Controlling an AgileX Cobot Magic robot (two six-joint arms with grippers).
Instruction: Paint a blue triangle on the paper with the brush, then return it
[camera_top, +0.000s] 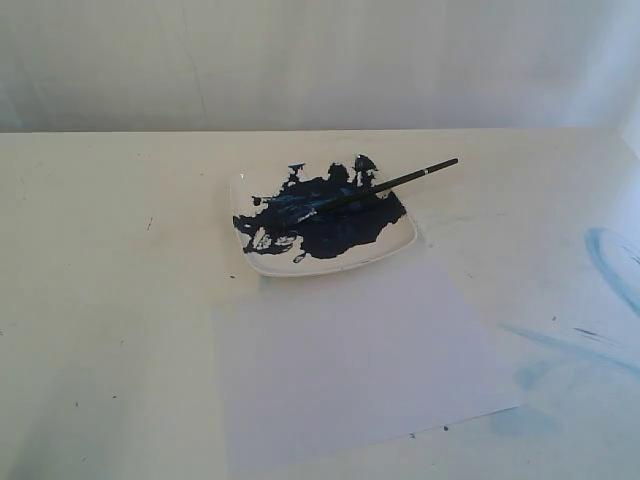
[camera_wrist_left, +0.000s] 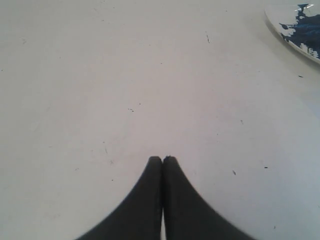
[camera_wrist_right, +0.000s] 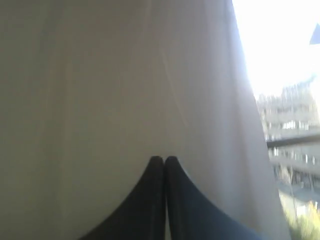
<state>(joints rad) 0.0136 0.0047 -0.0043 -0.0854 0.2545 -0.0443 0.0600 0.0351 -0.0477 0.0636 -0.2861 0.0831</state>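
**Brush rests on the paint dish, both jaws shut and empty**

The brush (camera_top: 375, 187) lies slantwise across the square white dish (camera_top: 330, 265). Its lower end is sunk in the dark-blue paint blotch (camera_top: 335, 225), where it merges with the paint. Its other end pokes out past the dish's far right rim, over the worktop (camera_top: 110, 300). Neither arm touches it, and no arm shows in the exterior view.

The paper (camera_top: 350, 370) lies flat on the worktop just in front of the dish. Its far edge is at or under the dish's near rim; which, I cannot tell. The sheet's face is plain white. Pale-blue smears (camera_top: 610, 260) mark the worktop to the right of the paper, at the edge of the view.

The left jaws are pressed together tip to tip with nothing between them. They hang over bare, lightly speckled worktop. A corner of the dish (camera_wrist_left: 274, 19), with paint on it, shows at the edge of the left wrist view, well apart from the tips.

The right jaws are likewise closed on nothing. They point away from the worktop towards a pale curtain (camera_wrist_right: 100, 75), with a bright window (camera_wrist_right: 285, 75) beside it and buildings (camera_wrist_right: 295, 115) outside.
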